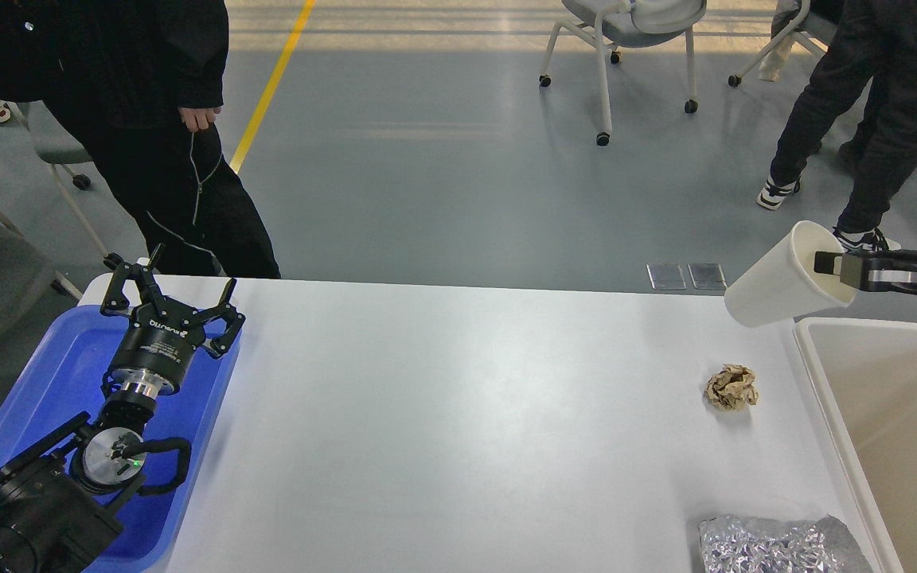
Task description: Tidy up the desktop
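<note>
The white desktop (442,422) fills the middle of the head view. My right gripper (834,267) is shut on the rim of a white paper cup (781,278), held tilted in the air above the desktop's far right corner. A crumpled brown paper ball (731,387) lies on the desktop below the cup. A crumpled sheet of silver foil (781,544) lies at the front right. My left gripper (168,290) is open and empty above the blue tray (44,374) at the left.
A beige tub (896,422) stands against the desktop's right edge. A person in black (140,127) stands just behind the far left corner. More people and a wheeled chair (626,48) are on the floor behind.
</note>
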Tool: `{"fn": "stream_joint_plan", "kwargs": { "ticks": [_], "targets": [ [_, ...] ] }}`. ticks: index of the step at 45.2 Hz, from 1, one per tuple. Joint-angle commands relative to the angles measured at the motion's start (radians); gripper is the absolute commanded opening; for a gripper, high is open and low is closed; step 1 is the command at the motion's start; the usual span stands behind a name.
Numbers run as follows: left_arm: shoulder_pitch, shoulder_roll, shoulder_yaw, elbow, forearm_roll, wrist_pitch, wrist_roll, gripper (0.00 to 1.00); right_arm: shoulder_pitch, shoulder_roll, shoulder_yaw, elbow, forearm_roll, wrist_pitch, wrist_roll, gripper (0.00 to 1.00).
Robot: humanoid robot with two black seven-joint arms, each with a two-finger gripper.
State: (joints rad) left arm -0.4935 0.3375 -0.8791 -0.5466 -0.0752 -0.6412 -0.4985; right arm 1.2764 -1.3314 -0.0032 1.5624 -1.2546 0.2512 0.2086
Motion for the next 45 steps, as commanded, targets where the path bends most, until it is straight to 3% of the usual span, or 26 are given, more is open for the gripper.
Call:
{"fn": "stream_joint_plan", "kwargs": {
  "ticks": [1, 18, 24, 33, 45],
  "targets": [
    [0.0, 0.0, 0.0, 0.001, 0.0, 0.0, 0.0, 1.0, -0.068, -0.02, -0.006, -0.061, 0.075, -0.079, 0.0, 0.0],
    [0.0, 0.0, 0.0, 0.001, 0.0, 0.0, 0.0, 1.0, -0.144, -0.066, -0.012, -0.237, 0.323, -0.133, 0.009, 0.0],
    [0.001, 0.0, 0.0, -0.001, 0.0, 0.0, 0.0, 1.0, -0.218, -0.052, -0.015, -0.32, 0.418, -0.168, 0.038, 0.0],
    [0.0, 0.0, 0.0, 0.001, 0.0, 0.0, 0.0, 1.0, -0.344, 0.011, -0.014, -0.409, 0.578, -0.254, 0.045, 0.0],
    [0.001, 0.0, 0.0, 0.001, 0.0, 0.0, 0.0, 1.0, -0.545, 0.179, 0.003, -0.668, 0.765, -0.294, 0.048, 0.0]
  ]
}}
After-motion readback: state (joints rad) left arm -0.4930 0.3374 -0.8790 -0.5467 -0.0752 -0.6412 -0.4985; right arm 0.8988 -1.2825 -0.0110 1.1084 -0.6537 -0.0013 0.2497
